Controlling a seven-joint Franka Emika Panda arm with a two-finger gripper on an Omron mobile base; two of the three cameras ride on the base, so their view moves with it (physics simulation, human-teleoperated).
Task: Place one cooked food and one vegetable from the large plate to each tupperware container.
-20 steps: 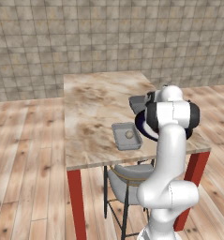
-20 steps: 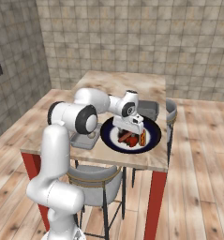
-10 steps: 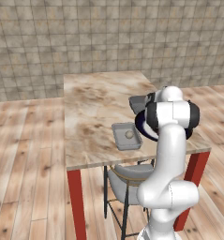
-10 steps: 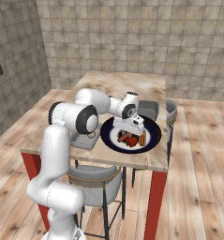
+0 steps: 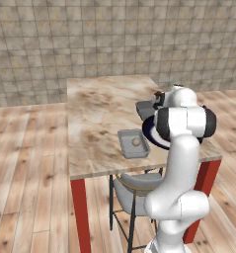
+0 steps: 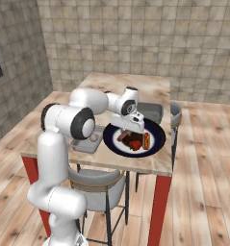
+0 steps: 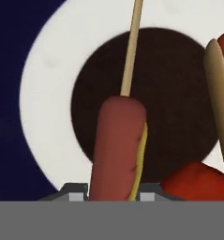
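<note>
The arm is bent low over the large plate (image 6: 156, 144) on the counter (image 5: 97, 116), picking up a cooked item. Seen from the hand, the end effector (image 7: 112, 193) straddles a corn dog on a stick (image 7: 117, 150), one fingertip on each side, jaws holding it. Next it probably needs to carry the food to the near tupperware container (image 5: 133, 143), just beside the plate, which already holds a pale round item (image 5: 136, 142).

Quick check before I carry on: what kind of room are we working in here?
Probably a kitchen or dining corner: a tiled wall, a wood plank floor, and a marble-topped table with red legs and a stool tucked under it. Food sits on the large plate.
</note>
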